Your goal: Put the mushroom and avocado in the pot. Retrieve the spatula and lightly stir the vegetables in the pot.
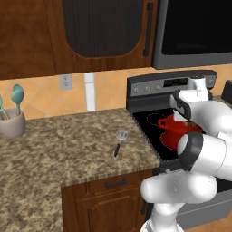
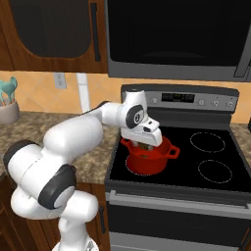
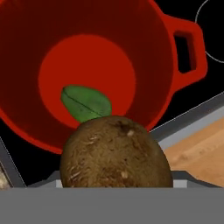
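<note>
Item: mushroom [image 3: 114,153], dark brown, rounded, flecked with paler marks, seen close at six o'clock in the hand view, hanging above the near rim of the pot [image 3: 87,65]. Held by: gripper [image 2: 143,142], poised over the pot's opening in the right base view; the fingertips themselves are hidden behind the mushroom, so the width of the opening cannot be read, though the mushroom sitting against the hand suggests it is pinched there. Contents of pot: avocado [image 3: 86,104], a green oval with a faint lengthwise line, lying on the red floor at about seven o'clock from its centre. Pot: bright red, round, one loop handle at three o'clock in the hand view, standing on the front-left burner of the black stove [image 2: 211,162]. Risk, as judged: the mushroom hangs nearer the rim than the centre, so a release here might strike the wall or lip and bounce out onto the stove; moving it further inward before release would lessen this. Outlying: spatula [image 1: 120,140], silver slotted head and thin black handle, lying flat on the granite counter [image 1: 54,145], untouched, just left of the stove; beige cup [image 1: 12,123] with teal utensils far left.
</note>
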